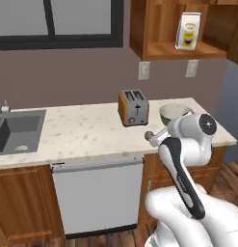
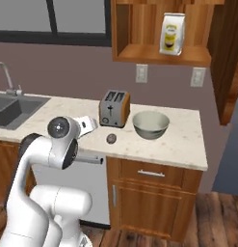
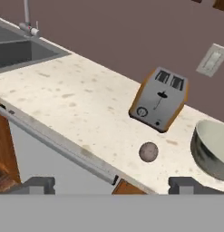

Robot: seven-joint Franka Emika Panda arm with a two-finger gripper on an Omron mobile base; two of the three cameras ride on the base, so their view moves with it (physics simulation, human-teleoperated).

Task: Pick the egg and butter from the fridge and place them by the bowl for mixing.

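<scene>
The egg (image 3: 148, 152), a small mottled brownish ball, lies on the speckled counter (image 3: 77, 104) just in front of the orange toaster (image 3: 159, 98) and left of the bowl (image 3: 205, 152). From the right base view the egg (image 2: 111, 139) sits in front of the toaster (image 2: 114, 109), close to the counter's front edge. My gripper (image 3: 112, 186) is open and holds nothing; it hangs back from the counter's front edge, pointing at the egg. The butter and the fridge are out of view.
A sink (image 1: 19, 130) with a faucet (image 2: 5, 72) is set into the counter's left end. A white dishwasher (image 1: 99, 193) and wooden cabinets (image 2: 149, 198) stand below the counter. A wall shelf holds a white bag with a yellow label (image 2: 172, 34).
</scene>
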